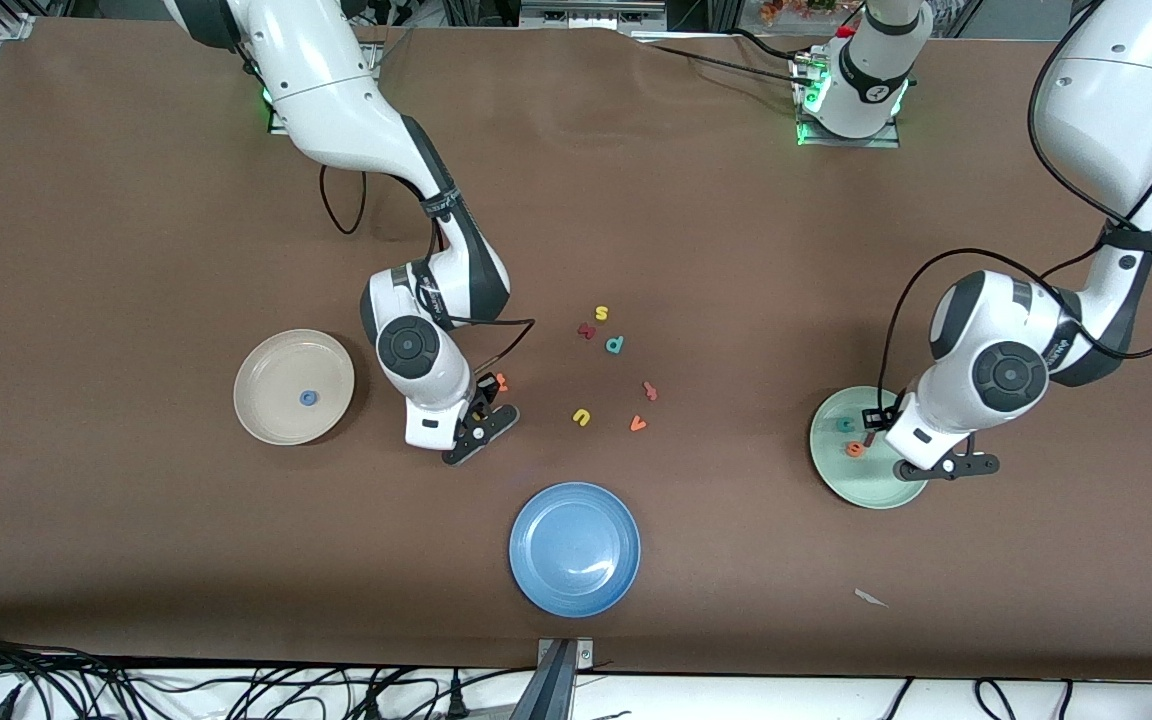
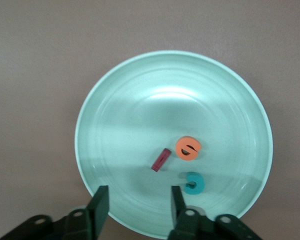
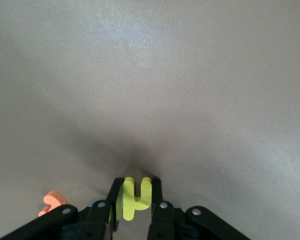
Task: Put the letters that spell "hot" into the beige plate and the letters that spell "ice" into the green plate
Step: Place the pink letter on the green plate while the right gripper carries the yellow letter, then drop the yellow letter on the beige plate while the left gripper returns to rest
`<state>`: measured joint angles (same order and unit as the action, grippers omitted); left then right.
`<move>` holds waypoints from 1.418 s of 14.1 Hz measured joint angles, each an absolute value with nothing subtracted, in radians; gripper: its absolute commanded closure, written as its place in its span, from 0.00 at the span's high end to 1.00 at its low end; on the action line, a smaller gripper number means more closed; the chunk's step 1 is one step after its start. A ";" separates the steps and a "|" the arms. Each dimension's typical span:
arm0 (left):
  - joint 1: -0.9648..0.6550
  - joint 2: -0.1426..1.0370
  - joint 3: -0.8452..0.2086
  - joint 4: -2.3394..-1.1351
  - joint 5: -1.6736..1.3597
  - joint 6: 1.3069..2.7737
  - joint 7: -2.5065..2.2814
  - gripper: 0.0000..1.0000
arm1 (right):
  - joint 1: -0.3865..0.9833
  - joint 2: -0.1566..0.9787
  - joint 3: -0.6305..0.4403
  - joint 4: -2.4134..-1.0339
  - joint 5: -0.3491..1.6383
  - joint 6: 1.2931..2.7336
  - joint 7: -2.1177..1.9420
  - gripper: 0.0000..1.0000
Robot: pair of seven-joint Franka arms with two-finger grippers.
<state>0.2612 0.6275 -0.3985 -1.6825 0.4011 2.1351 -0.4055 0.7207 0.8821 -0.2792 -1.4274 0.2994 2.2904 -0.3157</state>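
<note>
Two letters are outstanding. Right gripper (image 3: pixel 135 202) is clamping the yellow h (image 3: pixel 135 197) between its fingers, with the beige plate (image 1: pixel 266 420) lying at its nine o'clock. Left gripper (image 2: pixel 137 205) is hanging released over the green plate (image 2: pixel 130 100).

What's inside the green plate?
In the round pale mint-green plate lie three tiny foam letters: a dark red bar-like i, an orange e and a teal c. The left gripper, fingers open, covers a little of the plate's rim.
</note>
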 measured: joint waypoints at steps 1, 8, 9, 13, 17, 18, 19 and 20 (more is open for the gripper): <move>0.262 0.619 -0.407 -1.673 0.401 2.109 -0.400 1.00 | 0.718 0.882 -0.280 -1.426 0.307 2.287 -0.311 0.09; 0.257 0.442 -0.542 -1.565 0.276 1.763 -0.400 1.00 | 0.528 0.816 -0.300 -1.364 0.336 2.045 -0.375 0.09; 0.256 0.424 -0.559 -1.524 0.260 1.694 -0.400 1.00 | 0.520 0.794 -0.320 -1.364 0.336 2.008 -0.377 0.09; 0.258 0.389 -0.597 -1.357 0.200 1.469 -0.383 1.00 | 0.517 0.720 -0.415 -1.433 0.336 1.947 -0.402 0.09; 0.258 0.331 -0.561 -1.305 0.132 1.428 -0.253 1.00 | 0.515 0.635 -0.439 -1.631 0.336 2.087 -0.412 0.09; 0.246 0.310 -0.526 -1.305 0.131 1.428 -0.190 1.00 | 0.516 0.613 -0.439 -1.693 0.336 2.145 -0.412 0.10; 0.220 0.288 -0.474 -1.306 0.126 1.428 -0.144 1.00 | 0.517 0.595 -0.439 -1.752 0.336 2.199 -0.412 0.11; 0.182 0.264 -0.407 -1.313 0.108 1.427 -0.114 1.00 | 0.518 0.581 -0.438 -1.805 0.336 2.247 -0.412 0.16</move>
<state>0.1816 0.2637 -0.4070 -1.3125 0.1081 1.4266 -0.1144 0.5183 0.5814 -0.4384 -1.8046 0.3362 2.2470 -0.4123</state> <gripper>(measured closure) 0.000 0.736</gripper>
